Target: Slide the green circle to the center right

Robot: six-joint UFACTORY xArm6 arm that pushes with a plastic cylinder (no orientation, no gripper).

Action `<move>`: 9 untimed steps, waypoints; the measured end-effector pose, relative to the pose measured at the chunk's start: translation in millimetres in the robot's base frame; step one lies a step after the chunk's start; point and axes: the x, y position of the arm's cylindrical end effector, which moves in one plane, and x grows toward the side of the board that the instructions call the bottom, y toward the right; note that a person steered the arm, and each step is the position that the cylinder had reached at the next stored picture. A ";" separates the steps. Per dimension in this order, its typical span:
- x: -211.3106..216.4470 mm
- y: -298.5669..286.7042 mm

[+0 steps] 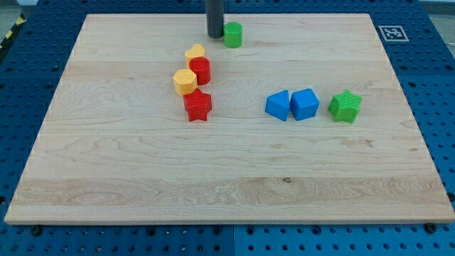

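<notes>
— Eight blocks are sitting on the wooden board; where is the green circle?

— It's lying near the view's top edge, with my tip touching its left side. I'm a bare rod, gripping nothing.

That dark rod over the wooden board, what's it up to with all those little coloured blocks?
It is a robot arm's pushing rod. My tip sits against the left side of the small green circle block near the top edge of the light wooden board, placed to push it rightward. The green star block and two blue blocks lie at centre right.
</notes>
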 end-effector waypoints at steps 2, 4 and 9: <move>5.5 64.3; 52.7 99.3; 136.8 164.7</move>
